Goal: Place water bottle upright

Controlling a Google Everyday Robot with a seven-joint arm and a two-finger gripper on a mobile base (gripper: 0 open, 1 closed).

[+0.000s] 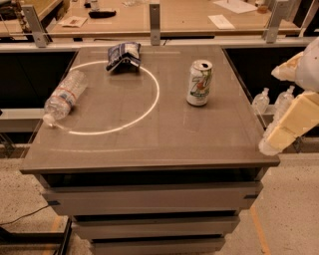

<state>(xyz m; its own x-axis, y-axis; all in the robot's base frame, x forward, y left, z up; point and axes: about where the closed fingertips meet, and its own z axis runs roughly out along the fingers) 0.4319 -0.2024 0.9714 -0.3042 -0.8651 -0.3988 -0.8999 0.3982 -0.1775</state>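
Observation:
The water bottle (pixel 65 97) lies on its side at the left edge of the grey table (pixel 149 144), across a white circle marked on the top. Its white cap points toward the near left. It is clear crinkled plastic with a white-and-red label band. My gripper (pixel 288 125) is a cream-coloured shape at the right edge of the view, beside and just off the table's right front corner, far from the bottle. It holds nothing that I can see.
A green-and-white soda can (pixel 199 82) stands upright right of centre. A dark snack bag (pixel 123 55) lies at the back of the circle. Small clear nozzle-top bottles (pixel 271 99) stand lower, off the table's right side. A wooden bench (pixel 174 15) runs behind.

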